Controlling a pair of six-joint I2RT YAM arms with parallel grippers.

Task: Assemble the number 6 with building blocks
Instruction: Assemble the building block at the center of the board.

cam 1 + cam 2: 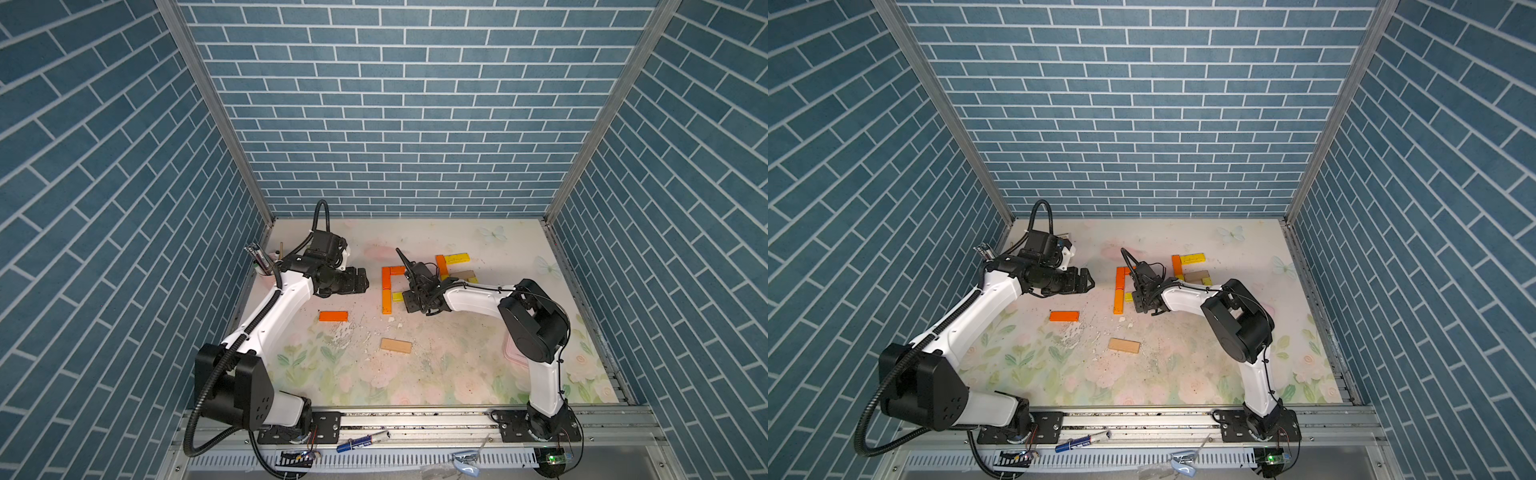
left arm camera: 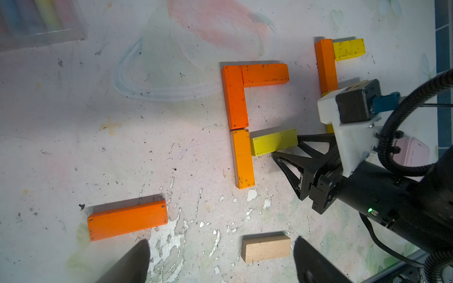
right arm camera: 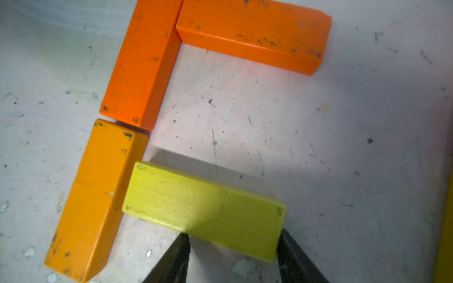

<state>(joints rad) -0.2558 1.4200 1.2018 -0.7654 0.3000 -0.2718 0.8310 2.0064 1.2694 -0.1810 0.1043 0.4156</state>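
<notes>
Right gripper (image 3: 232,236) flanks the yellow block (image 3: 191,201)'s near corner

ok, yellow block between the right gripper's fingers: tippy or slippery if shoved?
Probably won't tip: yellow block seems to lie on its broad face. Looks rigid, painted wood, likely light. Smooth paint could slip in a pinch.

The tabletop (image 1: 415,386) has a faded flower print, scuffed and flaking white mid-way. On it a cross orange bar (image 2: 264,74) and a side orange bar (image 2: 234,98) meet in a corner; a paler orange bar (image 2: 242,159) continues the side — a yellow bar (image 2: 273,142) just beside it. A loose orange bar (image 2: 127,219) and a tan bar (image 2: 266,248) lie apart.
</notes>
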